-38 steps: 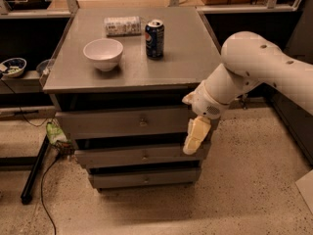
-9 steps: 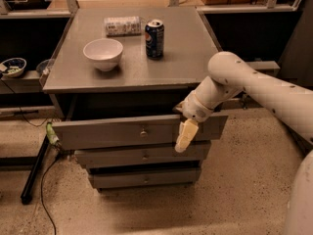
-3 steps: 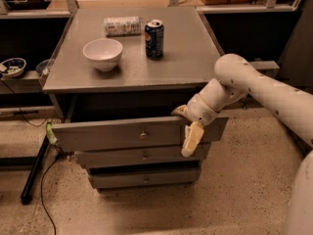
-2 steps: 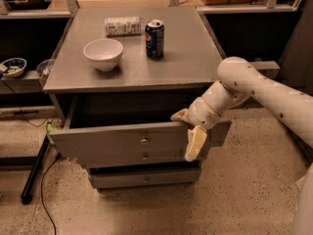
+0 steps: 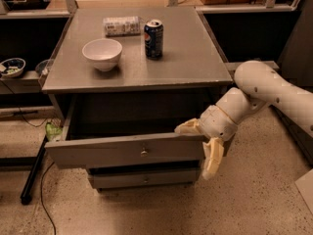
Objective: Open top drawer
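Tool (image 5: 196, 149): sitting at the right end of the top drawer's front panel, at the tip of the white arm (image 5: 266, 89) that is reaching in from the right. Its two cream fingers (image 5: 213, 158) are standing wide apart, not clamping; one is lying over the panel's upper edge towards the inside of the box, the other is hanging down in front of the panel.

Top drawer (image 5: 112, 152): grey wood, widest front of the stack, standing well out from under the bench (image 5: 195, 62), its deep box lying open to view. The interior is showing dark, and whether anything is lying in it cannot be told. The task is looking nearly or fully done.

Knob (image 5: 144, 152): small, round, metal, sitting at the panel's centre, apart from the tool.

Handling, as judged: the panel is looking stiff and sturdy, not fragile, and the box moderately heavy. The knob is offering only a small, slippery hold. The upper edge of the panel is the broader purchase, and hooking behind it is suiting a straight outward pull. Pulling from the right end alone is risking skewing the box in its runners.

Lower drawer (image 5: 146, 179): narrower grey front, sitting closed below.

On the bench: white bowl (image 5: 102, 53), blue soda can (image 5: 153, 38) standing upright, and a packet (image 5: 121, 26) lying on its side behind them, all sitting well back from the front edge.
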You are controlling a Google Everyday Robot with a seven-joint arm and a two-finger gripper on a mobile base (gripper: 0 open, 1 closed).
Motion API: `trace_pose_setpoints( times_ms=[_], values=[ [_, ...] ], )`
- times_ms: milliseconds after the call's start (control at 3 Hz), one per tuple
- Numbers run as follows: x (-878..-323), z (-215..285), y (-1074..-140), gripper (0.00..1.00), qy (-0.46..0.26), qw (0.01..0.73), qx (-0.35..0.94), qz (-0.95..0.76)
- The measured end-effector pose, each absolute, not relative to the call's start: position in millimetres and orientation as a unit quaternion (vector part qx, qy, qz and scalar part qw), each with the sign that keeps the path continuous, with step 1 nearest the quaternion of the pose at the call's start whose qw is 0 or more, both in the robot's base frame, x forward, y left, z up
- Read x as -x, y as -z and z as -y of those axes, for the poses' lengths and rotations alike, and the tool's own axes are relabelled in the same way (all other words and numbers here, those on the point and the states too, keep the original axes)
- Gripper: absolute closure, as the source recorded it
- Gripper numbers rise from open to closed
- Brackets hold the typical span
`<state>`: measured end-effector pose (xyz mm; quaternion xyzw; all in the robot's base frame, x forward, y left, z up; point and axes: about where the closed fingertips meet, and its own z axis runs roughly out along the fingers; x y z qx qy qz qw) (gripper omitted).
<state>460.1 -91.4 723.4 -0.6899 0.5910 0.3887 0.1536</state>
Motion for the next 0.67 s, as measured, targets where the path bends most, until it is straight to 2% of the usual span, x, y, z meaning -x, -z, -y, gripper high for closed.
trace_pose_setpoints(
  times_ms=[333, 667],
  values=[
    [-461.0, 91.4, -723.9, 0.00, -0.382, 0.154, 0.690, -0.595],
    [-471.4, 91.5, -728.9, 0.00, -0.319, 0.158, 0.688, -0.633]
  ],
)
